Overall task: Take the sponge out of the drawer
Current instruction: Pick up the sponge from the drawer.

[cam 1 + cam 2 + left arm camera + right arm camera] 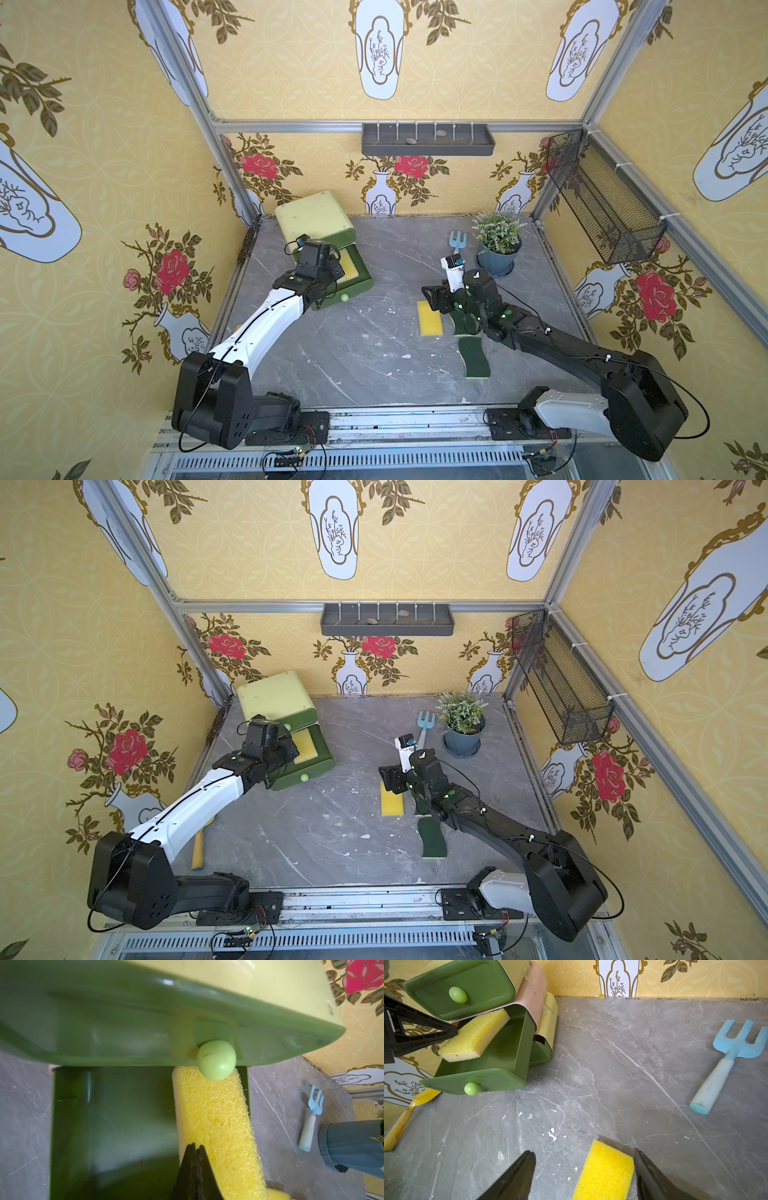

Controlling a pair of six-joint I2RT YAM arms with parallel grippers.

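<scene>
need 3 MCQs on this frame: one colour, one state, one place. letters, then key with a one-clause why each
1. The hand rake is:
A. blue
B. red
C. black

2. The lower drawer is:
A. pushed shut
B. pulled open
C. turned upside down

3. The task's sponge lies:
A. beside the hand rake
B. under the lower drawer
C. in the lower drawer

Key:
1. A, its head and the tip of its handle are light blue, with a whitish grip between.
2. B, its front is pulled forward and its inside shows.
3. C, both wrist views show it inside the drawer.
</scene>
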